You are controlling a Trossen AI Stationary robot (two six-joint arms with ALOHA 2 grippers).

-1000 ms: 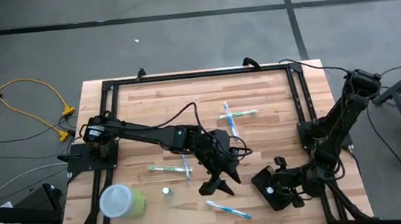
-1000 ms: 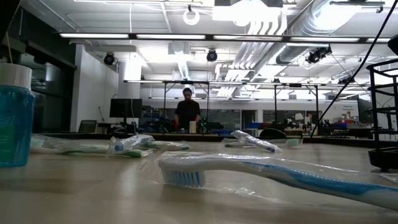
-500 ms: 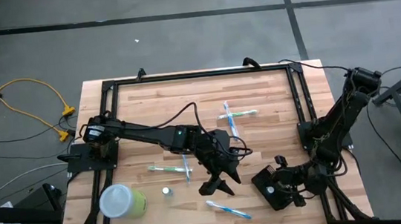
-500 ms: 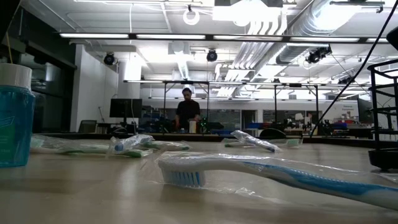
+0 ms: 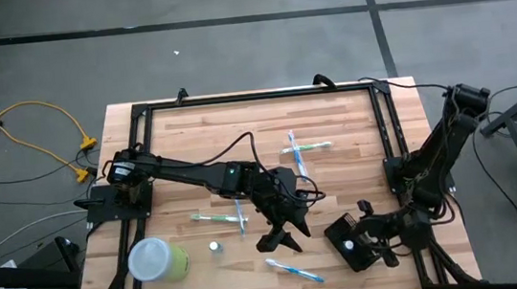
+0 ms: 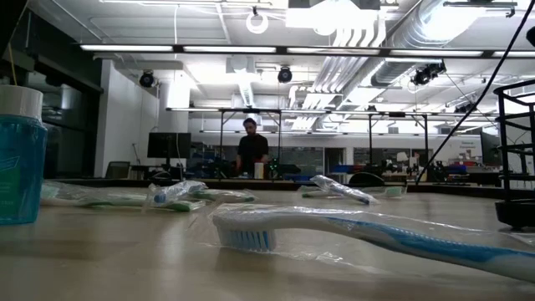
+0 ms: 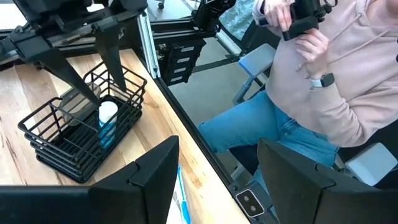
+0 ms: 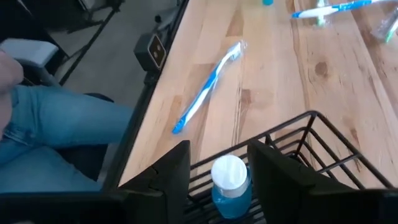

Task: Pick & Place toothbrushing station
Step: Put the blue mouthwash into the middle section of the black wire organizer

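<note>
Step in hand: the toothbrushing station [image 5: 354, 246], a black wire holder box, sits at the near right corner of the wooden surface [image 5: 191, 147], with the right gripper [image 5: 376, 241] above it. I judge this to be the right gripper backing away after letting go, not a lift.
Right gripper: its wrist view shows the two fingers above the station [image 8: 323, 149], on either side of the bottle's white cap; the jaws are part open, with no wire between them.
Station contents: a small blue bottle with a white cap [image 8: 230, 180] stands upright inside one compartment, just below the fingers.
Left gripper: the left gripper [image 5: 283, 235] hangs over the middle of the surface with jaws half open, holding nothing, well apart from the station.
Loose items: a blue toothbrush in clear wrap [image 5: 295, 271] lies near the front edge between the two arms; further wrapped toothbrushes [image 5: 300, 150] lie toward the far side, and a lime-green cup [image 5: 158, 259] lies at the near left.
Bystander: a seated person [image 7: 311, 81] is just off the surface's near right edge.
Next move calls for: drawing the right gripper further away, leaving the station and bottle in place, keeping clear of the frame rail.
</note>
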